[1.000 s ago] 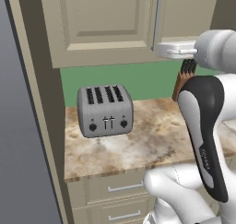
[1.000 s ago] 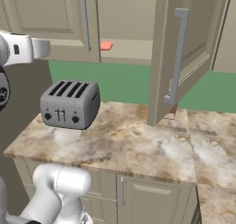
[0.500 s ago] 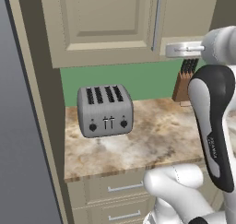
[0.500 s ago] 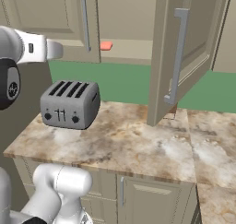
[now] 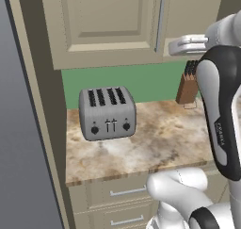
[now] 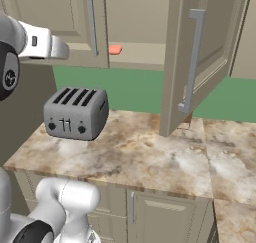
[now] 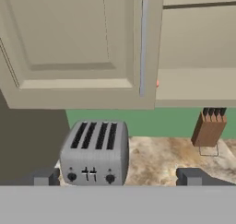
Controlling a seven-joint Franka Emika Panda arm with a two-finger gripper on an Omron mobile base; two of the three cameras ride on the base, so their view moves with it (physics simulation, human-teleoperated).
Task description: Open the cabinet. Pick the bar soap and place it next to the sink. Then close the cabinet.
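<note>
Left base view first: white arm (image 5: 221, 105) rises at right, its wrist up near the bottom edge of the cabinet (image 5: 108, 25). Left door shut, silver bar handle (image 5: 160, 23) vertical. Silver four-slot toaster (image 5: 107, 112) on the marbled counter (image 5: 160, 138), knife block (image 5: 187, 84) behind against the green wall (image 5: 141, 82). Drawers (image 5: 122, 192) below the counter.

Right base view: right cabinet door (image 6: 200, 62) swung open; bar soap (image 6: 115, 49), reddish, lies on the bottom shelf just inside, beside the closed left door. Arm wrist at upper left, above the toaster.

Hand view: gripper (image 7: 117, 177) spread wide, holding nothing, two dark tips at bottom with the toaster between them. A sliver of the soap peeks past the closed door's edge. Sink not seen.
</note>
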